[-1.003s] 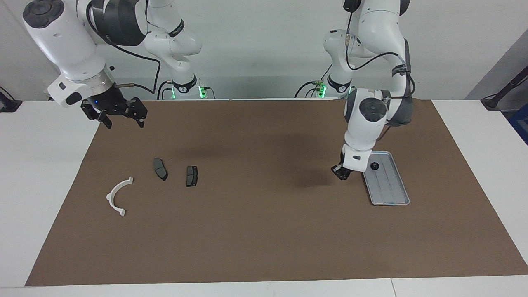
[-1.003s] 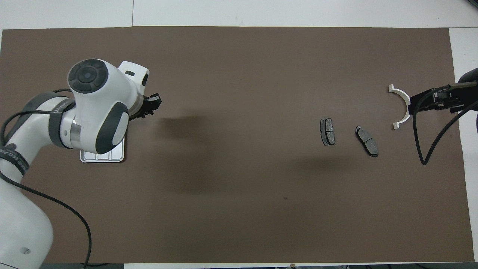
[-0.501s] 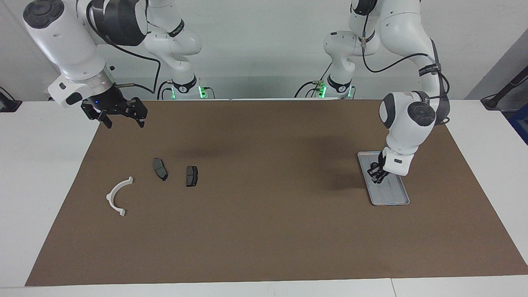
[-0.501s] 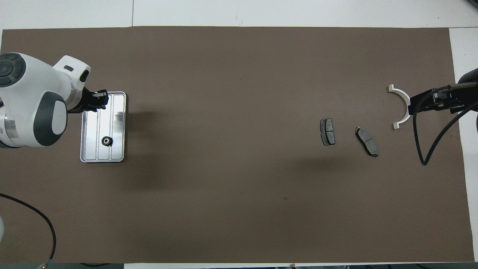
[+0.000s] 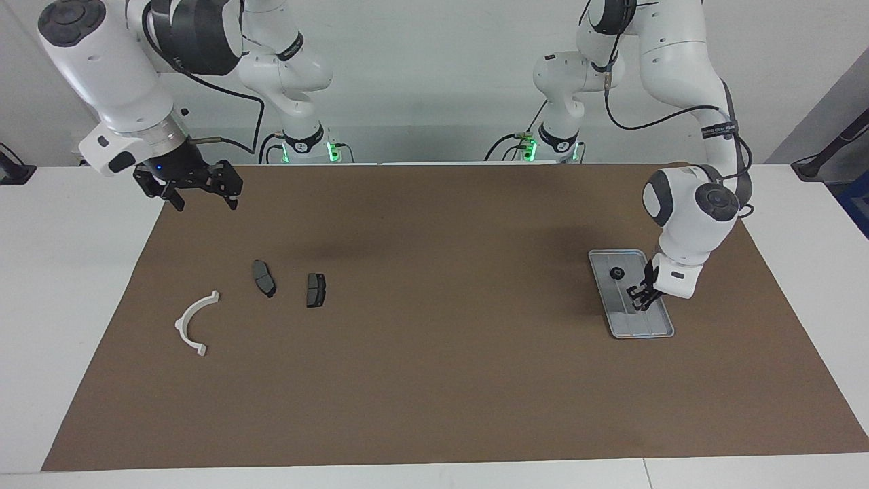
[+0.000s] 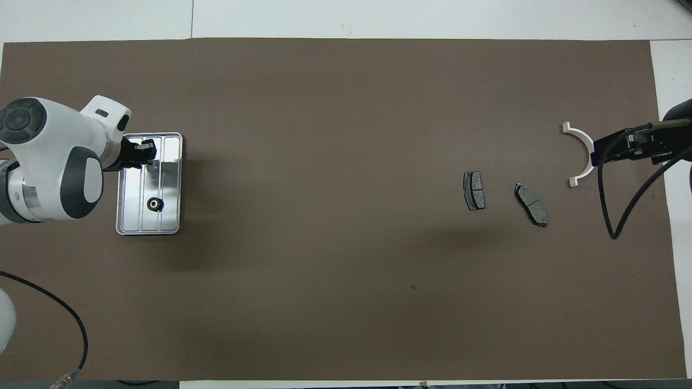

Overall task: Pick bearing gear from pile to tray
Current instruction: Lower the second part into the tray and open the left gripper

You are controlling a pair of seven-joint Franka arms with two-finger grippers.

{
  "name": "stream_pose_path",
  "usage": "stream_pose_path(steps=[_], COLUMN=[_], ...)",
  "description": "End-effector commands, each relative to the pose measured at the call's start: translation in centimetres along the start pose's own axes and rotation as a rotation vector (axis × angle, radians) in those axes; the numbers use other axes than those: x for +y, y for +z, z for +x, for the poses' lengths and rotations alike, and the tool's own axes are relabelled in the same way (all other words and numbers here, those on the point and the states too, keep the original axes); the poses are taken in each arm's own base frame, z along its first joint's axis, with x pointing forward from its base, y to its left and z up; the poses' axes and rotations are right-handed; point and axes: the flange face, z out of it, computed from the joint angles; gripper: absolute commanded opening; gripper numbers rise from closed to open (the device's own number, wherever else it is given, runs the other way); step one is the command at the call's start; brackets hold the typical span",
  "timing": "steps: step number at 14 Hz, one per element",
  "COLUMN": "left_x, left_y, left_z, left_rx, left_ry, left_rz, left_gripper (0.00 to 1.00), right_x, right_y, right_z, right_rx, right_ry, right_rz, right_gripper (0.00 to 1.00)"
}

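The left gripper (image 5: 639, 297) hangs low over the tray (image 5: 658, 331), fingers closed on something too small to make out. A bearing gear (image 5: 616, 274) already lies in the tray, in the part nearer the robots than the spot under that gripper. The tray's long axis runs toward and away from the robots. The right gripper (image 5: 197, 187), fingers open, waits above the mat edge near the pile (image 5: 290, 284). The overhead view shows the gear's pale centre (image 6: 155, 203); the facing view shows gripper height.
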Motion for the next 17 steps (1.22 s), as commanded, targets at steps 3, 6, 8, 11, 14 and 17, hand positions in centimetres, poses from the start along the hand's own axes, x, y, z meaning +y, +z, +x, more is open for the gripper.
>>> stream_pose_path(steps=[3,6,8,11,14,17], left_x=[-0.9,-0.9,-1.0,-0.9,-3.2,-3.9], left_y=[1.0,1.2,1.2,-0.2,-6.1,-12.3], left_z=[-0.3,-0.3,-0.3,0.2,1.6,0.7], left_rx=[0.020,0.017,0.015,0.024,0.012,-0.043], left_ry=[0.017,0.019,0.018,0.016,-0.009,0.002], left_rz=[-0.004,-0.003,-0.002,-0.003,0.012,0.033], left_gripper=[0.00,0.53,0.98,1.00,1.00,1.00], right_x=[0.0,0.4,0.4,0.5,0.3,0.6], right_y=[0.0,0.2,0.2,0.1,0.1,0.1], right_z=[-0.8,-0.9,-1.0,-1.0,-1.0,-1.0], right_rx=[0.002,-0.002,-0.006,-0.003,-0.004,-0.005], right_ry=[-0.003,-0.006,-0.002,-0.002,-0.008,-0.005], right_rz=[0.002,0.002,0.002,-0.004,-0.010,-0.015], right_gripper=[1.00,1.00,1.00,1.00,1.00,1.00])
